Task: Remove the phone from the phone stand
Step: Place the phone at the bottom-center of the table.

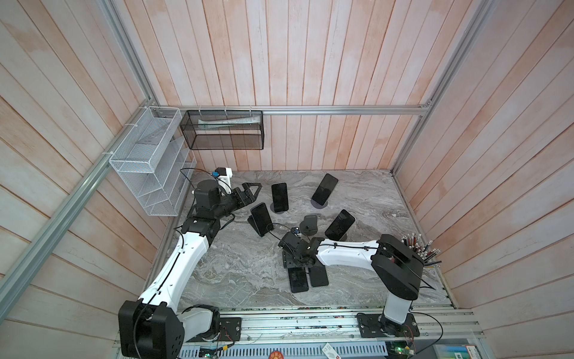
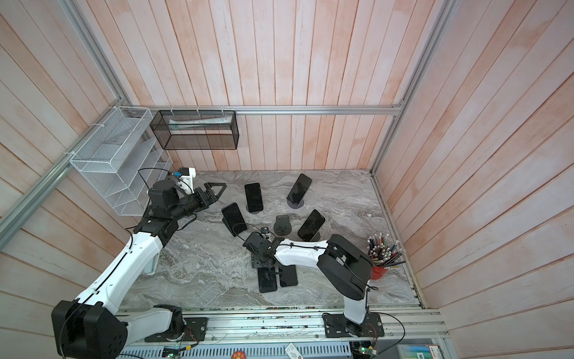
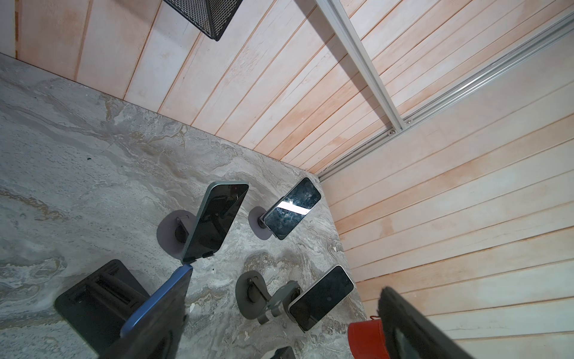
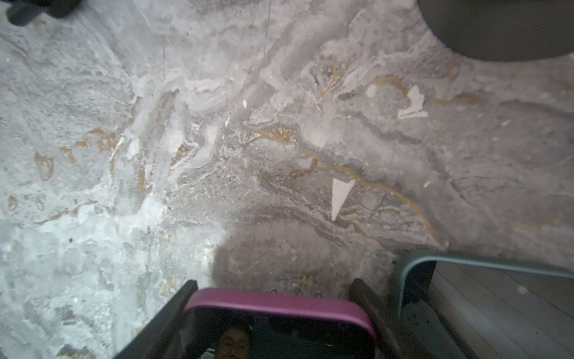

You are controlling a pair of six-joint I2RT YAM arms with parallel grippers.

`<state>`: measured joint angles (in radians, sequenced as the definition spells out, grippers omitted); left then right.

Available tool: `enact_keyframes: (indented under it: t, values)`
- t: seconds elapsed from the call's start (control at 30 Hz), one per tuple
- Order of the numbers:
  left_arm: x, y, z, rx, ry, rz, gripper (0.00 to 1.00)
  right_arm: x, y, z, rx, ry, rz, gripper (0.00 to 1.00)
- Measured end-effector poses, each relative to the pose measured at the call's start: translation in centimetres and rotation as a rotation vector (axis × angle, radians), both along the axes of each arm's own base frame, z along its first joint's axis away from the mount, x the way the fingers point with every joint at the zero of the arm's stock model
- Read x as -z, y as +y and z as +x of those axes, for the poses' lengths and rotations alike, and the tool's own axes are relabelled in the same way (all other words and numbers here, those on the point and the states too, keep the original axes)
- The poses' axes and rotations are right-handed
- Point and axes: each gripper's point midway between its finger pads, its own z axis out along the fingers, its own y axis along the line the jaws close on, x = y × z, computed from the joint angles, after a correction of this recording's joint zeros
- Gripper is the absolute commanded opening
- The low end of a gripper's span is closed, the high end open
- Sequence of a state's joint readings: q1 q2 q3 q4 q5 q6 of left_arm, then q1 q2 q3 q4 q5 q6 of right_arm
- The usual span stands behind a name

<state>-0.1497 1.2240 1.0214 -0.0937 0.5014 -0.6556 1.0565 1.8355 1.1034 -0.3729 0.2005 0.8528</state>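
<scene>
My right gripper (image 1: 290,262) points down at the front middle of the marble table (image 1: 236,267). It is shut on the end of a purple-edged phone (image 4: 279,307), one finger (image 4: 177,310) on each long side. That phone (image 1: 298,279) lies low and flat beside a teal-edged phone (image 4: 466,273). An empty dark phone stand (image 1: 309,225) is just behind the gripper. Several other phones lean on stands: (image 1: 279,197), (image 1: 324,189), (image 1: 261,219), (image 1: 340,224). My left gripper (image 1: 252,189) hovers open and empty at the back left, both fingers (image 3: 413,323) in its wrist view.
A red cup of pencils (image 2: 380,270) stands at the right edge behind the right arm. A white wire rack (image 1: 146,155) and a black mesh basket (image 1: 223,130) hang on the back-left walls. Wooden walls close three sides.
</scene>
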Motion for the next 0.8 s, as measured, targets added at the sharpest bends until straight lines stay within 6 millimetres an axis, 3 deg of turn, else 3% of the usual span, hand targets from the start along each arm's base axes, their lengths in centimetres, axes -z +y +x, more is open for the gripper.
enact_keyframes:
  t: [0.8]
  values:
    - [0.62,-0.29,0.23,0.015,0.018,-0.005,0.98,0.01,0.0,1.02,0.061,-0.077,0.016,0.79]
